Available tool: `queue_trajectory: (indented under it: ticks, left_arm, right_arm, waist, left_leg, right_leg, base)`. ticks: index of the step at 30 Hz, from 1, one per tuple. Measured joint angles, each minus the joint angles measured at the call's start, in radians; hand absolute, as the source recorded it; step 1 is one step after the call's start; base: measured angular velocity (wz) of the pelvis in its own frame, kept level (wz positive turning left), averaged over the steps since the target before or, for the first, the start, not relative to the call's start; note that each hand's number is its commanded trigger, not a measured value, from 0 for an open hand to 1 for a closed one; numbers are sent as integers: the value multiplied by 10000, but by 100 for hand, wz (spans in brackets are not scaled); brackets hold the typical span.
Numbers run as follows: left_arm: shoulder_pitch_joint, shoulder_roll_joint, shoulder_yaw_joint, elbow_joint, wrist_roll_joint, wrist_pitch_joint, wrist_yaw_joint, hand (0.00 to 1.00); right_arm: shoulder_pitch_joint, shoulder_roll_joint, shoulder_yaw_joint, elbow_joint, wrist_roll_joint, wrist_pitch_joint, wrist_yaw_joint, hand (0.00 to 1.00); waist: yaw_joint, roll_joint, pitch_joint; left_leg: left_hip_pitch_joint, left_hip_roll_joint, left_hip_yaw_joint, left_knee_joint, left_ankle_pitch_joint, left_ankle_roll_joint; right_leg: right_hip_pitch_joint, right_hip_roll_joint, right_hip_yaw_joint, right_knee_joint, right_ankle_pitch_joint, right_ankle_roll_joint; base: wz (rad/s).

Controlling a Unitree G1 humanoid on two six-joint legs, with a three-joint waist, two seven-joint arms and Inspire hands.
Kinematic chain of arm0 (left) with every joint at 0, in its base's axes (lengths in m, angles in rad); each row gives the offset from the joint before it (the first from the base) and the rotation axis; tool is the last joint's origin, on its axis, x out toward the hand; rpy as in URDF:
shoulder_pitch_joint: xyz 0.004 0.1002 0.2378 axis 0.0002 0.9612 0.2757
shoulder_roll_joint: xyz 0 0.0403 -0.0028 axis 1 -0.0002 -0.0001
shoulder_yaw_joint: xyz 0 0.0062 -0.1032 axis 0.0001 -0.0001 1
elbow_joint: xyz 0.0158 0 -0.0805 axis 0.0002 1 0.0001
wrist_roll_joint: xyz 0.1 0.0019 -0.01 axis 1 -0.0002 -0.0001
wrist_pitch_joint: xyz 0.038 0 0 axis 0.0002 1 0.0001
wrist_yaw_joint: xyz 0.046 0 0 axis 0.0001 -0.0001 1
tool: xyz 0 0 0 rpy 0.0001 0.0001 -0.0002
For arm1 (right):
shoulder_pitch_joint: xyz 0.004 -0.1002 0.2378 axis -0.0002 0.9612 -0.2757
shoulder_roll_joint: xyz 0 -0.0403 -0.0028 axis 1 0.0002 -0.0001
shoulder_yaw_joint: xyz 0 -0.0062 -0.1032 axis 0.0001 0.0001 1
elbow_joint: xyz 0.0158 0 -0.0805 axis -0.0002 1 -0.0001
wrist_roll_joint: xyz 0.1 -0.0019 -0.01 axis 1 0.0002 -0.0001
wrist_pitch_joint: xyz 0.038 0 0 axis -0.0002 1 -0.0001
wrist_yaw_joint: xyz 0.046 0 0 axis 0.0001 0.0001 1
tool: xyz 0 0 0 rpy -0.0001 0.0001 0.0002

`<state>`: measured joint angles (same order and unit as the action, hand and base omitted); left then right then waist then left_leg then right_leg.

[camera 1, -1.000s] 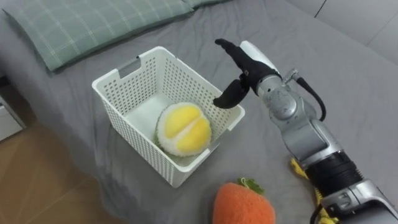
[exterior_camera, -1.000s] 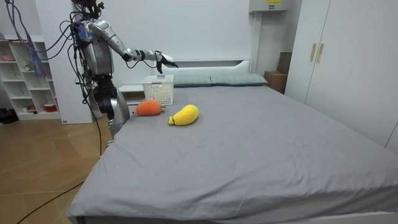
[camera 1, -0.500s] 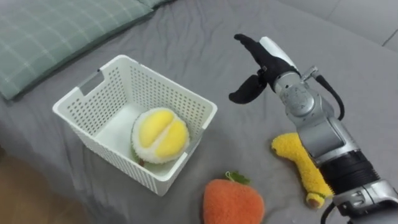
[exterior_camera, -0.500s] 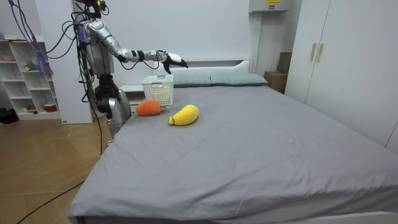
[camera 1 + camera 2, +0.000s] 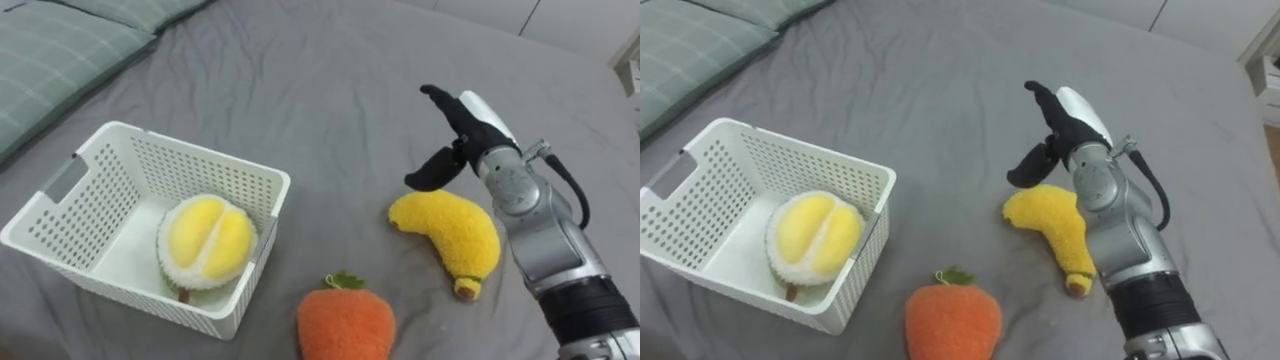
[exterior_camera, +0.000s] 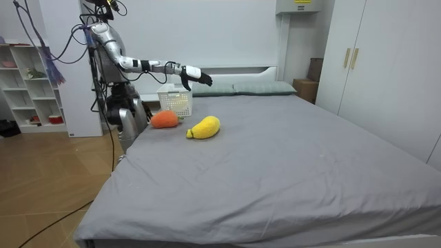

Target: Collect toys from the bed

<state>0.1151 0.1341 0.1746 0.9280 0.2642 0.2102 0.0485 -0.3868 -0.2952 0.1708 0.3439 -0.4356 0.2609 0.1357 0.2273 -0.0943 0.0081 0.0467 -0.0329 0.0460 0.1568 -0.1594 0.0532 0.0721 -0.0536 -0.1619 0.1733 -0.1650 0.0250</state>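
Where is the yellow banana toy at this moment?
In the left eye view, the banana toy lies on the grey bed, right of the orange toy, close to the open right hand.

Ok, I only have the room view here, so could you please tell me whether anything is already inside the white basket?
Observer: Yes, one round yellow plush toy lies inside the white basket.
Operator: Thank you. Is the right hand holding anything?
Observer: No, the right hand is open and empty, with fingers straight and thumb spread, above the yellow banana plush.
Operator: And does the orange toy touch the basket?
Observer: No, a strip of grey bedsheet shows between the orange plush and the basket's near corner.
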Motion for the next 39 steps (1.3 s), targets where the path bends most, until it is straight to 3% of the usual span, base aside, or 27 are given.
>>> queue_trajectory:
  ticks: [12, 17, 21, 25, 29, 33, 35, 38, 39]
  left_arm:
    - [869, 176, 75, 79, 9, -127, -192, 0]
    - [1056, 213, 54, 438, 8, -164, -177, 0]
    - [1180, 259, -98, 386, -5, -200, -153, 0]
    - [442, 394, -622, 796, -834, -431, -135, 0]
    - [-251, 534, -1313, 1108, -2027, -807, -141, 0]
    - [-636, 559, -1982, 1219, -3048, -1238, -297, 0]
    - [-832, 560, -2203, 1550, -3643, -1537, -434, 0]
    - [-877, 578, -2352, 1596, -4118, -1776, -610, 0]
    - [-889, 590, -2352, 1606, -4141, -1778, -630, 0]
  right_arm:
    - [399, -234, -474, 895, 76, -64, 204, 0]
    - [763, -252, -703, 1858, 606, -314, -2, 0]
    - [847, -248, -756, 3025, 884, -683, -800, 0]
    - [699, -248, -752, 4547, 1373, -1110, -1611, 0]
    - [-658, -258, -739, 6709, 2053, -1608, -2306, 0]
    - [-1261, -328, -742, 7418, 2145, -2045, -2726, 0]
    - [-1610, -362, -743, 7897, 2139, -2322, -2888, 0]
    - [-1998, -627, -741, 8221, 2141, -2507, -3037, 0]
    - [-2036, -672, -740, 8239, 2157, -2517, -3074, 0]
  waist:
    - [-303, -36, -6]
    - [-318, -52, -14]
    - [-361, -25, 2]
    - [-246, 133, 47]
    - [-258, 232, 98]
    - [-294, 237, 126]
    - [-273, 247, 183]
    - [-219, 302, 320]
    - [-201, 297, 328]
  left_leg:
    - [229, 75, 59, -28, -113, -49]
    - [256, 79, 81, -34, -114, -49]
    - [-37, 77, -3, 106, -120, -48]
    - [-904, 120, -62, 470, -111, -56]
    - [-2038, 195, 13, 771, 15, -105]
    - [-2721, 218, -64, 789, 143, -155]
    - [-2920, 223, -32, 790, 160, -171]
    - [-3207, 256, 25, 792, 162, -174]
    - [-3279, 259, 33, 792, 163, -176]
  right_leg:
    - [139, 95, 196, -19, 5, -7]
    - [166, 94, 200, -27, 4, -7]
    - [32, 85, 87, -25, 5, -8]
    - [-743, 88, -42, 160, 78, -96]
    - [-1957, 113, -56, 501, 154, -197]
    - [-2617, 131, -131, 528, 230, -297]
    - [-2838, 114, -119, 554, 238, -304]
    - [-3155, 111, -107, 580, 242, -310]
    - [-3241, 111, -95, 600, 242, -310]
  base:
    - [-4]
    - [0]
    - [9]
    - [6]
    - [-2]
    - [2]
    - [0]
    - [-4]
    - [-6]
